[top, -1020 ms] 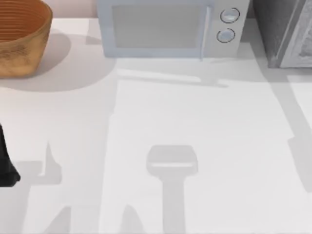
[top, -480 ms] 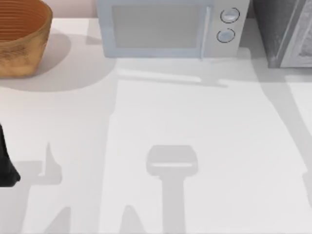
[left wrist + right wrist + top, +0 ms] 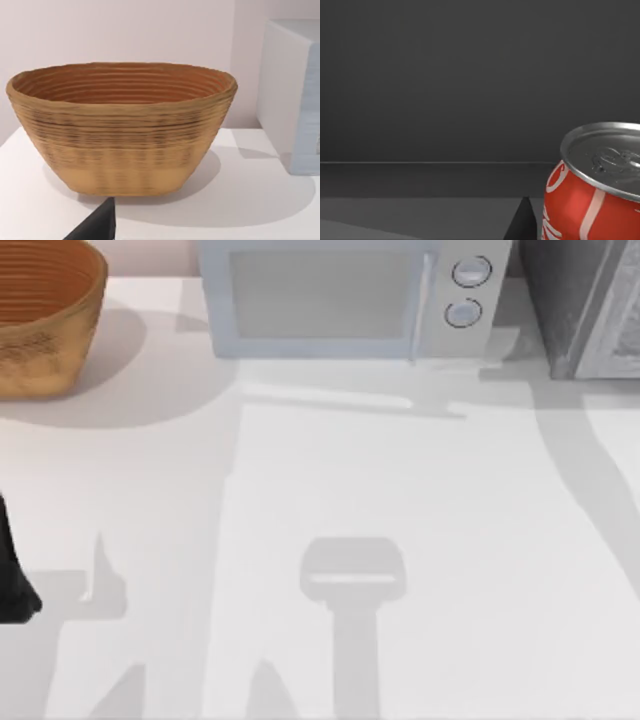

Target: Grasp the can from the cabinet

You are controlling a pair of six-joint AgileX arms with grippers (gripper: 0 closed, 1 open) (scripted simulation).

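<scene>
Shadows at the desk's (image 3: 420, 500) right edge have shifted toward the cabinet (image 3: 580, 305) since a second ago; nothing else on the desk has moved. Left arm (image 3: 12, 575) parked at the left edge, its gripper's state cannot be told. Basket (image 3: 45, 315) at the far left corner, microwave (image 3: 345, 298) along the far edge. Right wrist view: can (image 3: 597, 187) upright inside the dark cabinet, close to the camera; right gripper's state cannot be told either.

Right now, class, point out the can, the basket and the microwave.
can (image 3: 580, 200), right wrist view, on its red side wall.
basket (image 3: 125, 145), left wrist view, on its woven outer wall.
microwave (image 3: 320, 295), top view, on its door window.
</scene>
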